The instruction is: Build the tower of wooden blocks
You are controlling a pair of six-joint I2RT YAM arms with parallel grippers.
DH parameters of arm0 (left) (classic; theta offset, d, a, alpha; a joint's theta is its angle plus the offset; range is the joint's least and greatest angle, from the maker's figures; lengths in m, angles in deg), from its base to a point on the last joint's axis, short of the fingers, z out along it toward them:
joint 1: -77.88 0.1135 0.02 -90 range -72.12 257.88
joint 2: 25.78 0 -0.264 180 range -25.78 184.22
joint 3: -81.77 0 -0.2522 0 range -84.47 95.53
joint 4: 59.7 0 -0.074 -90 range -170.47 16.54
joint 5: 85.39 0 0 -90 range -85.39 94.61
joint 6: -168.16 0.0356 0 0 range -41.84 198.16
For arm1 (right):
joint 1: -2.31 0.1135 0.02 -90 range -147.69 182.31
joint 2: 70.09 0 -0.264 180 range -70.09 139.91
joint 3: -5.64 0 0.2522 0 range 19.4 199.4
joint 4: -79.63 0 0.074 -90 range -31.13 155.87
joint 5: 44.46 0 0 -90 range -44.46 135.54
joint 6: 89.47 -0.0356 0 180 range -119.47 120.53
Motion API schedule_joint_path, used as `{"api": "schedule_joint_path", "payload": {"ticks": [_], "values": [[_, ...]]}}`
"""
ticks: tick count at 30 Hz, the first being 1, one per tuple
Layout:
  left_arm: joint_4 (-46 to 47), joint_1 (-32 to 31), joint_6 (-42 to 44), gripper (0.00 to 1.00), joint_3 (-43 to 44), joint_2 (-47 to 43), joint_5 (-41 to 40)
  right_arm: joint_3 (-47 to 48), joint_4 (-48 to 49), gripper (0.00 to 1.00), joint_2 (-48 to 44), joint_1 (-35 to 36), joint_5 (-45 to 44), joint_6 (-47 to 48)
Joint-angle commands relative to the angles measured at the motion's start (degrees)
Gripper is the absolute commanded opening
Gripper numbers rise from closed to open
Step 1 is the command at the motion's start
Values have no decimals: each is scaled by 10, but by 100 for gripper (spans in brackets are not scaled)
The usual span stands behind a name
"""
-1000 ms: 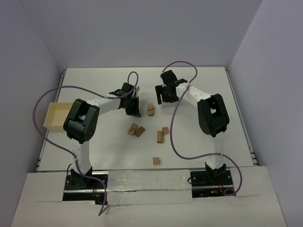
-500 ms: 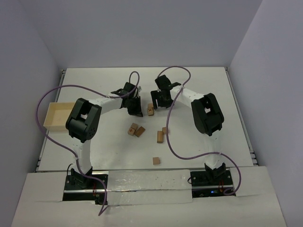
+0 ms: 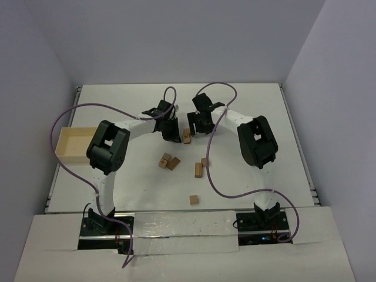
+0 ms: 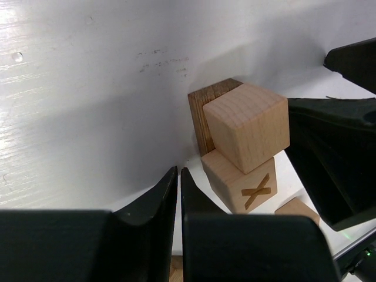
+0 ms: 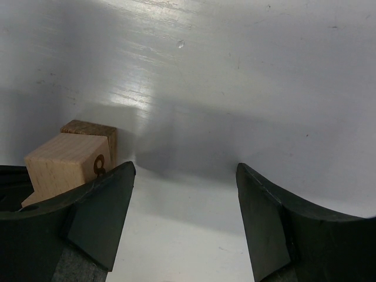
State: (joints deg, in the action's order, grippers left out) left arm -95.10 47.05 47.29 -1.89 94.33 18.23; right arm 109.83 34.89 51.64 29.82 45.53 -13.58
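Observation:
The tower (image 3: 187,137) is a short stack of wood blocks mid-table. In the left wrist view a plain cube (image 4: 249,132) sits skewed on a cube marked with an X (image 4: 242,183), with a darker block (image 4: 207,114) upright behind them. My left gripper (image 3: 173,133) is shut and empty, its tips (image 4: 178,174) just left of the stack. My right gripper (image 3: 197,126) is open and empty on the stack's other side. In the right wrist view the top cube (image 5: 61,164) lies beside the left finger (image 5: 100,205), not between the fingers. Several loose blocks (image 3: 168,162) lie nearer the arms.
A pale shallow tray (image 3: 70,145) stands at the table's left edge. Two loose blocks (image 3: 201,167) lie right of centre and a single cube (image 3: 193,200) nearer the front. Purple cables loop over both arms. White walls close in the table's back and sides.
My right gripper has come forward and left from the back, up to the stack. My left gripper has shifted slightly right toward the stack. The blocks have not moved.

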Motion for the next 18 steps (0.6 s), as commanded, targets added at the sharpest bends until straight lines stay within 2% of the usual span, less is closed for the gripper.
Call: {"api": "schedule_joint_path", "payload": {"ticks": [1, 18], "values": [[-30, -5, -2, 13, 14, 25, -25, 6, 5, 77, 6, 3, -3, -11], [-37, -7, -5, 13, 35, 40, -12, 11, 4, 77, 13, 2, -3, -9]]}}
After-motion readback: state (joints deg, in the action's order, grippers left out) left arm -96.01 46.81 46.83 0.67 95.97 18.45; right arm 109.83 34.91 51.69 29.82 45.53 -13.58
